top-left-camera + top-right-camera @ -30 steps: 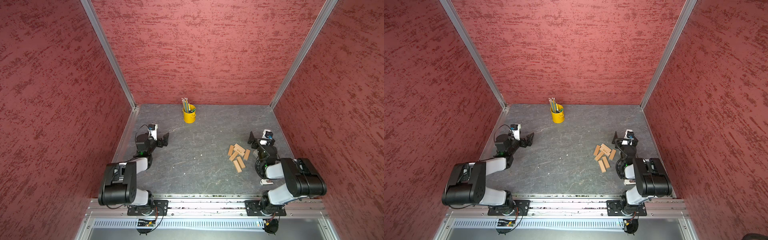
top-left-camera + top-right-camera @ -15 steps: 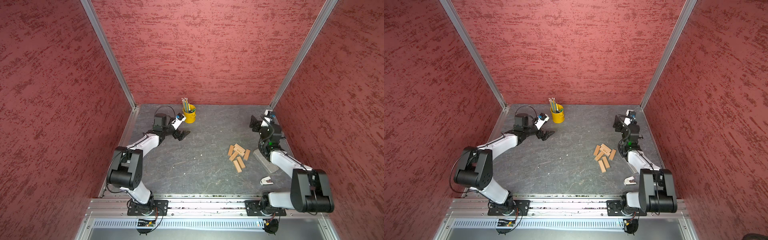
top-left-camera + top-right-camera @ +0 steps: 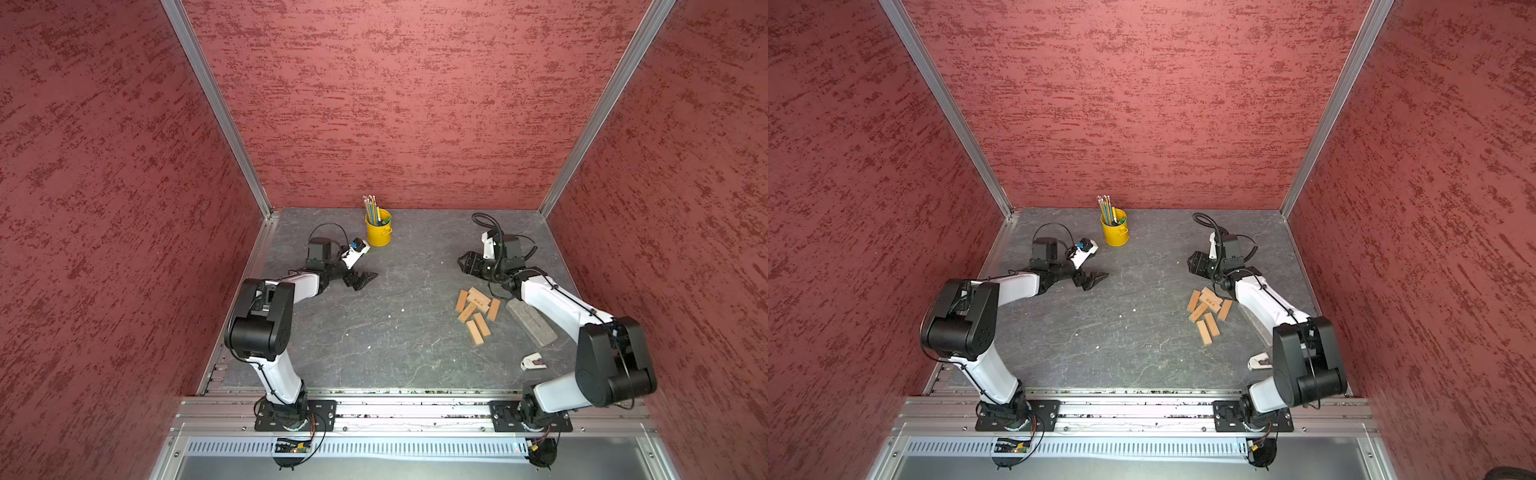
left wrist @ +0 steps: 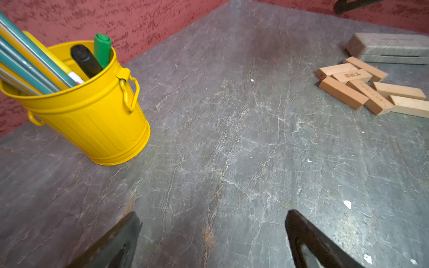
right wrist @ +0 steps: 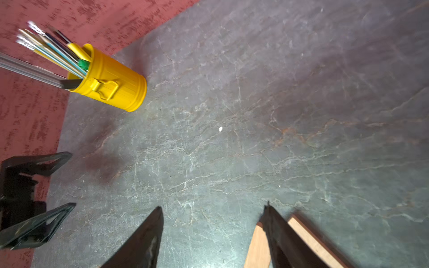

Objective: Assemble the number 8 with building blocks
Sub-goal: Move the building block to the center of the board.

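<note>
Illegible dark print on building blocks (image 4: 369, 92); left gripper (image 4: 213, 214) and right gripper (image 5: 213, 207) gape empty

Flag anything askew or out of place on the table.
The building blocks lie in a jumbled heap beside the grey slab, crossing at odd angles, one resting on others. A small white scrap lies loose toward the front edge.
</note>
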### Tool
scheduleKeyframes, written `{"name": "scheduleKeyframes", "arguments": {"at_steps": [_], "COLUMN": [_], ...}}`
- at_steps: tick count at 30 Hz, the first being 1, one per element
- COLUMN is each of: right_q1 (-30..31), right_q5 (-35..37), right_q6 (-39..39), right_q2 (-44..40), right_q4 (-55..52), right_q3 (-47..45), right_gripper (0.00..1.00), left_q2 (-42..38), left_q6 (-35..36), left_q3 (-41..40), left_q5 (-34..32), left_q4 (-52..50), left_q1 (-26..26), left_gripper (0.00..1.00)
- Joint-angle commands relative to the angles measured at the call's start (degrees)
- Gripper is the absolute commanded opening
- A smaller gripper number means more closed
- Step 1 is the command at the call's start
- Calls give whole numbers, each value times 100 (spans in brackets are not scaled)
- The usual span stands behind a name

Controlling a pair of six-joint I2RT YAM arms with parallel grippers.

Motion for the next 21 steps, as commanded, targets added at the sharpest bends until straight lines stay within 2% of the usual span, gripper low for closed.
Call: {"name": "scheduleKeyframes", "arguments": {"at_steps": [1,4,7,14,21], "right_q1": [-7,-2,60,282,411], "right_q5": [-329,-463,-671,-394,305], "right_q6": [222,394,545,710,710], "right_q2": [160,281,330,385,517], "right_q4": [-332,-209,-262,-1225,-2009], "right_q3": [-58,-195,-127,232,479], "right_gripper": [71,71,67,57,62], "left_q2": [-89,-19,-18,-79,3], "left_q6": [-14,-87,-77,-98,-40], "left_q3": [-164,-32,-41,-169,5], "left_q5": [590,657,663,781,709], "left_q4": [551,406,379,588,313], "left_q1": [150,208,209,247,214], "left_gripper": [99,99,99,99,99]}}
